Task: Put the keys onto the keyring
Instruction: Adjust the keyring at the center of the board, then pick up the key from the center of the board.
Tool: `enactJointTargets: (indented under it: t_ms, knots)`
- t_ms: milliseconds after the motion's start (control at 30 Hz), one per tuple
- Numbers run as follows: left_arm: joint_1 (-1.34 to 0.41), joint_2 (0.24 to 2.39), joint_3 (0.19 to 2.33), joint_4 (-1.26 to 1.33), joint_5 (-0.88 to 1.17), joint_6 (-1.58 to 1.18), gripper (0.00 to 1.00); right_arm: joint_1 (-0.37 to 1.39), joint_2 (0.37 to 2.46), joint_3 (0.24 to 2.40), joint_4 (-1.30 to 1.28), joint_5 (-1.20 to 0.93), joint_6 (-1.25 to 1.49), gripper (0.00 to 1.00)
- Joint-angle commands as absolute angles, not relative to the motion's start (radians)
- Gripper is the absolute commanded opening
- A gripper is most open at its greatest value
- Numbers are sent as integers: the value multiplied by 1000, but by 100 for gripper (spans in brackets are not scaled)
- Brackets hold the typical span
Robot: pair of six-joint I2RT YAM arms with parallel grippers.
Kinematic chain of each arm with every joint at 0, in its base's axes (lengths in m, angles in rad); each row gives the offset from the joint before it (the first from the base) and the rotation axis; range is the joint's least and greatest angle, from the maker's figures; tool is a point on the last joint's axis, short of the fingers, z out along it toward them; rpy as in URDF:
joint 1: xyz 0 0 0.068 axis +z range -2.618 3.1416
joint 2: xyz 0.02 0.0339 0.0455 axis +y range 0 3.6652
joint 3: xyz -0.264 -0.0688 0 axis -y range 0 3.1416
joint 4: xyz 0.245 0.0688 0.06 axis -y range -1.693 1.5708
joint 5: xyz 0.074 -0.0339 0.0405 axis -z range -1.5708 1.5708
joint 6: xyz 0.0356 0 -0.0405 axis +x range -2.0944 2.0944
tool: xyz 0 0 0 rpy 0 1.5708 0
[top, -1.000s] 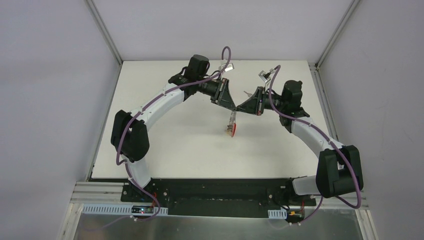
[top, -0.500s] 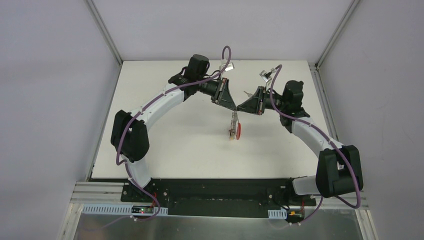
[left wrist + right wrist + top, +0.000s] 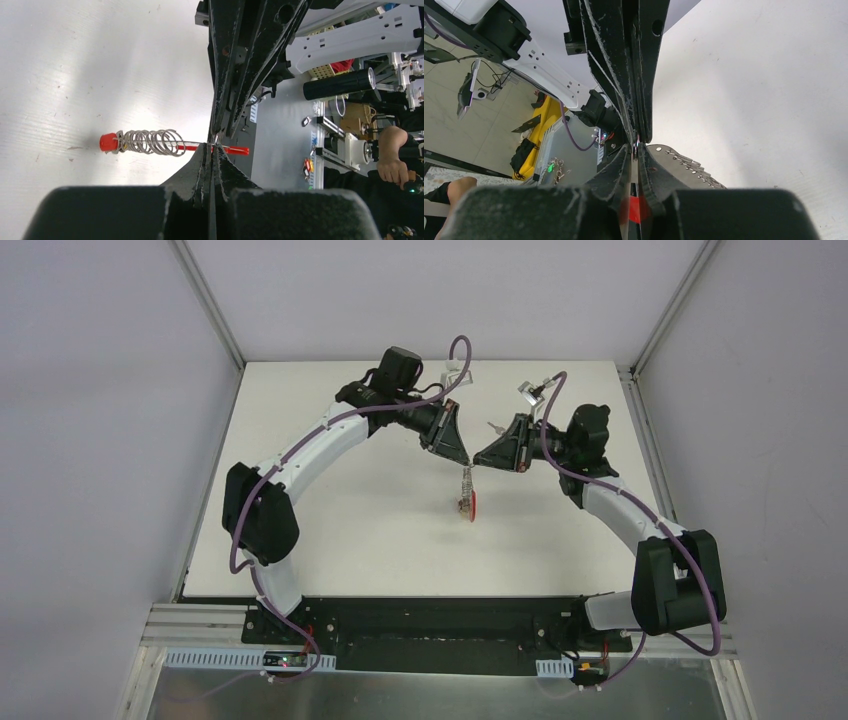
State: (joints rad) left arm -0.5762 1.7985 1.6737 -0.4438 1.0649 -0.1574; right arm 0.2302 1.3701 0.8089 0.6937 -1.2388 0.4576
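The keyring [image 3: 467,498] hangs in mid-air over the table's middle, red end down. My left gripper [image 3: 465,457] is shut on its top edge. In the left wrist view the keyring [image 3: 150,142] is edge-on, with a red cap, a coil of metal clips and a red bar, and the left gripper [image 3: 212,147] pinches it. My right gripper [image 3: 476,460] meets it tip to tip. In the right wrist view the right gripper [image 3: 636,146] stands a slit apart round a thin metal part, beside the keyring's grey studded half [image 3: 684,170]. The keys are too small to make out.
The white table [image 3: 330,530] ends at a metal frame on the left, back and right. Purple cables loop over both wrists. A small silver bit [image 3: 491,426] lies beside the right gripper. Past the near edge are lab gear and a person's arm [image 3: 392,160].
The left gripper has closed onto the keyring's top. The right jaws have eased apart slightly. The hanging keyring has twisted and swung a little; both arms have barely shifted.
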Motion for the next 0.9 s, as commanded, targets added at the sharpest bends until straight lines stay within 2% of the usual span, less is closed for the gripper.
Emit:
enactJointTargets:
  t_ms: [0,233,400,567,667,800,867]
  knots:
    - [-568,1763,1693,-532,1029,-57,0,220,1344,820,803,-1298,483,12]
    - [-568,1758,1696,-548,1033,-32,0,219,1342,818,803,-1296,480,13]
    - [-568,1747,1723,-607,1006,23,0,210,1334,825,755,-1261,436,17]
    - [-568,1726,1744,-695,951,113,0,177,1325,870,498,-1151,251,23]
    - [-569,1717,1756,-756,918,174,0,170,1333,923,286,-1032,100,30]
    - [-568,1702,1770,-825,884,256,0,170,1366,1003,116,-1032,100,30]
    - [-568,1684,1755,-821,871,277,0,170,1398,1040,62,-773,-145,50]
